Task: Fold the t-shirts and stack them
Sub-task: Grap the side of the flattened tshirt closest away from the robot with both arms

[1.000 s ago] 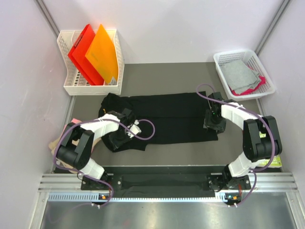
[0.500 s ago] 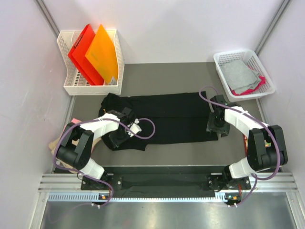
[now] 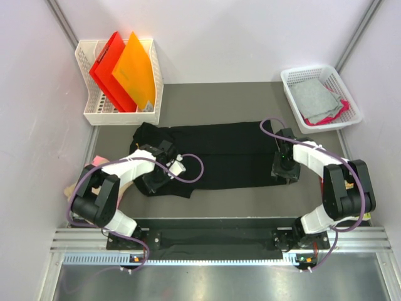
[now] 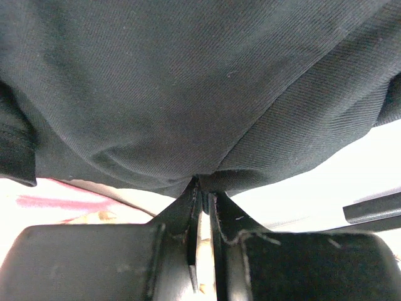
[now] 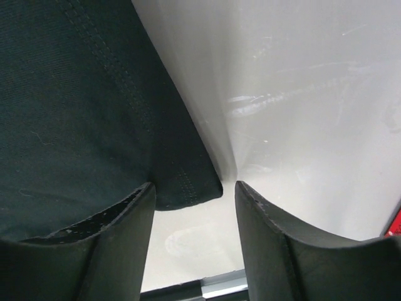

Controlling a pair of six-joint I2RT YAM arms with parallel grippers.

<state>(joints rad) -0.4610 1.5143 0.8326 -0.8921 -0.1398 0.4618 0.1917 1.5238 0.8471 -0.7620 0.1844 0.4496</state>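
Observation:
A black t-shirt (image 3: 219,153) lies across the middle of the table as a long band, bunched at its left end. My left gripper (image 3: 155,180) is at that bunched end. In the left wrist view it (image 4: 203,188) is shut on a pinch of the black cloth (image 4: 188,94), which hangs over the fingers. My right gripper (image 3: 284,170) is at the shirt's near right corner. In the right wrist view it (image 5: 194,197) is open, with the hemmed corner (image 5: 188,185) lying between the jaws. No daisy print shows.
A white rack (image 3: 119,116) with red and orange folders (image 3: 122,69) stands back left. A white basket (image 3: 294,75) with grey and pink cloth (image 3: 319,100) stands back right. A tan cloth (image 3: 74,188) lies at the left table edge.
My right gripper has shifted a little right and nearer along the shirt's right edge to its near corner. My left gripper has hardly moved.

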